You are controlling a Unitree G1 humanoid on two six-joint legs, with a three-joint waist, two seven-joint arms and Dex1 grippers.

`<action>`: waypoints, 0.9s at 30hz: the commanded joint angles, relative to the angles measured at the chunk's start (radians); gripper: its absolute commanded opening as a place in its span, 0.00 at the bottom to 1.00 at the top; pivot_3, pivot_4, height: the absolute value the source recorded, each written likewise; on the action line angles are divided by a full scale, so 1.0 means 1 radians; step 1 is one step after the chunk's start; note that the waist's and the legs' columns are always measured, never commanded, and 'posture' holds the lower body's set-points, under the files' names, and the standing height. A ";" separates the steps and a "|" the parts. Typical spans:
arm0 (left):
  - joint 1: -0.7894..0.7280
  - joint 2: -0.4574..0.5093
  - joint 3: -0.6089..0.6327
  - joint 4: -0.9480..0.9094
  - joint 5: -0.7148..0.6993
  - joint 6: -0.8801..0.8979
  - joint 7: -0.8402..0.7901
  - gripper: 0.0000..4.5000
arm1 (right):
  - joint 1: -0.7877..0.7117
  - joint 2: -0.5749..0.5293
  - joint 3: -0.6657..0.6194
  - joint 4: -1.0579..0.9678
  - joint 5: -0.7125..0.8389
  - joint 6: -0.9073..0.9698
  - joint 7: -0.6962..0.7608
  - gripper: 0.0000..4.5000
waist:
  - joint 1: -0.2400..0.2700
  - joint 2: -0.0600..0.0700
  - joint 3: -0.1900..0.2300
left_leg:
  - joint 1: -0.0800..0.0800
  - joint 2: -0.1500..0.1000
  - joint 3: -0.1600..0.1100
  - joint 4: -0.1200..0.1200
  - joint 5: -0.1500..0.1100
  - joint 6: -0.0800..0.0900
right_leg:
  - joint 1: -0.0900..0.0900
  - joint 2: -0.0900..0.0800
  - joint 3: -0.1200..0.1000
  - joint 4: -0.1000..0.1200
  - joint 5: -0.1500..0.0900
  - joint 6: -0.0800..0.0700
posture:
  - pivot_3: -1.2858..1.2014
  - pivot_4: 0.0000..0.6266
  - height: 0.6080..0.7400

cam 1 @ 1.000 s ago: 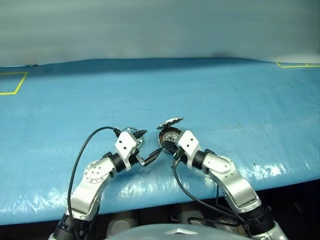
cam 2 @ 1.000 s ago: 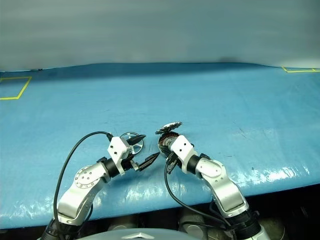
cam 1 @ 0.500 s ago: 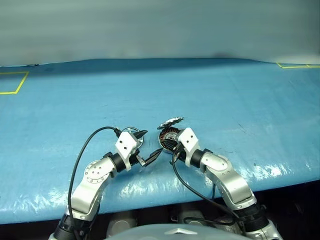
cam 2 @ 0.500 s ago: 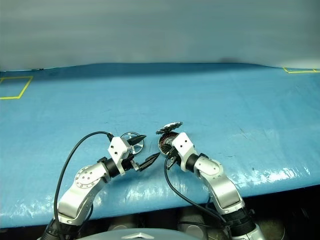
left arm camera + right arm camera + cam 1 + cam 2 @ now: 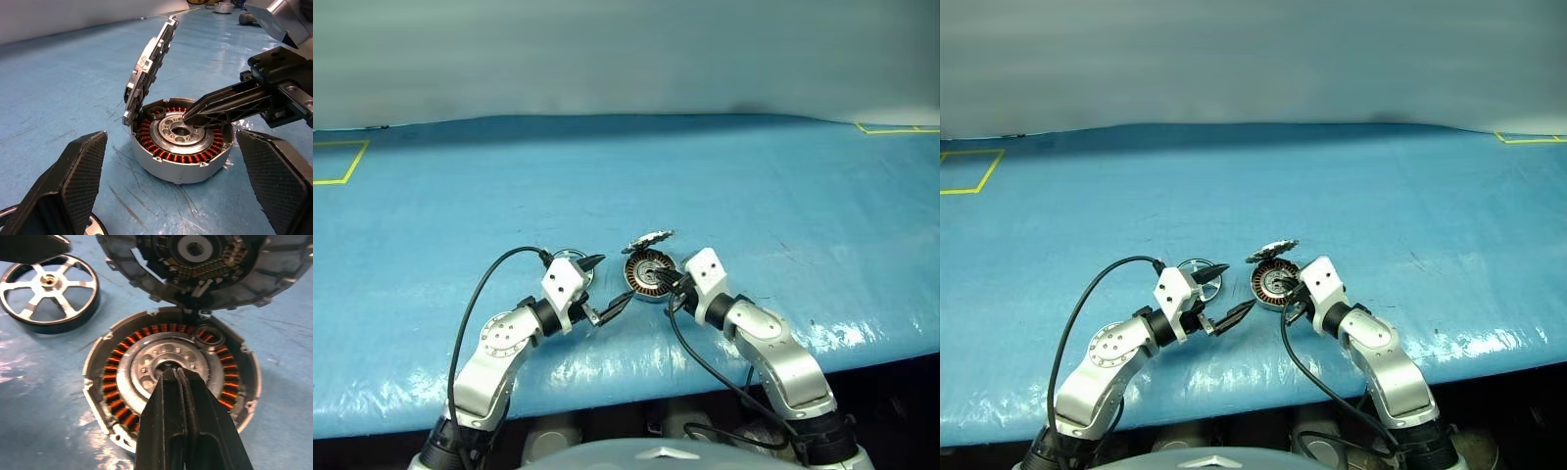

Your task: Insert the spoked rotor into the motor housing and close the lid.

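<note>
The motor housing [image 5: 646, 275] sits on the blue table with its copper windings showing around a pale centre. Its lid [image 5: 649, 238] stands raised on its hinge at the far rim, dark inner face [image 5: 205, 264] turned down toward the housing [image 5: 105, 382]. My right gripper [image 5: 658, 278] is shut, its tips [image 5: 171, 374] over the housing's pale centre hub. To the left of the housing lies the spoked rotor [image 5: 49, 289], flat on the table. My left gripper [image 5: 607, 280] stands open between rotor [image 5: 568, 261] and housing, holding nothing.
The table is covered in a blue sheet [image 5: 754, 186]. Yellow tape marks lie at the far left [image 5: 337, 162] and far right [image 5: 896, 127]. The table's front edge [image 5: 636, 387] runs close below both arms. Black cables loop from each wrist.
My right arm has swung to the right and its wrist has rolled, uncovering the housing; its shut tips stay over the centre. The left arm, rotor and lid have not moved.
</note>
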 commanded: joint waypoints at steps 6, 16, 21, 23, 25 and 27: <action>-0.027 -0.008 -0.008 0.005 -0.006 -0.011 -0.012 1.00 | -0.085 0.043 -0.033 0.009 -0.012 -0.066 -0.060 0.01 | -0.002 0.000 0.000 | 0.000 0.000 0.000 0.000 0.000 0.000 | 0.000 0.000 0.000 0.000 0.000 0.000 | 0.52 0.24 1.00; -0.028 -0.004 -0.001 0.012 -0.004 -0.011 -0.007 1.00 | -0.253 -0.108 0.074 0.101 -0.195 -0.012 -0.022 0.01 | -0.003 0.000 0.000 | -0.001 0.000 0.001 0.000 0.000 0.000 | -0.001 0.000 0.001 0.000 0.000 0.000 | 0.52 0.24 1.00; -0.025 -0.003 0.004 0.017 -0.006 -0.018 -0.007 1.00 | -0.325 -0.163 0.108 0.100 -0.203 0.002 0.065 0.01 | -0.002 0.000 0.000 | -0.001 0.000 0.001 0.000 0.000 0.000 | -0.001 0.000 0.000 0.000 0.000 0.000 | 0.52 0.24 1.00; -0.026 -0.004 0.003 0.019 -0.005 -0.020 -0.007 1.00 | -0.339 -0.176 0.124 0.100 -0.211 0.002 0.089 0.01 | -0.001 0.000 0.000 | -0.001 0.000 0.000 -0.001 0.000 0.000 | -0.001 0.000 0.000 0.000 0.000 0.000 | 0.52 0.24 1.00; -0.024 -0.007 0.004 0.019 -0.006 -0.021 -0.004 1.00 | -0.353 -0.182 0.142 0.097 -0.215 0.008 0.112 0.01 | -0.001 0.000 0.000 | -0.001 0.000 0.001 -0.001 0.000 0.001 | -0.001 0.000 0.000 0.000 0.000 0.000 | 0.52 0.24 1.00; -0.021 -0.010 0.003 0.018 -0.005 -0.023 -0.002 1.00 | -0.363 -0.184 0.155 0.102 -0.220 0.005 0.128 0.01 | -0.001 0.000 0.000 | -0.001 0.000 0.001 0.000 -0.001 0.001 | -0.001 0.000 0.000 0.000 0.000 0.000 | 0.52 0.24 1.00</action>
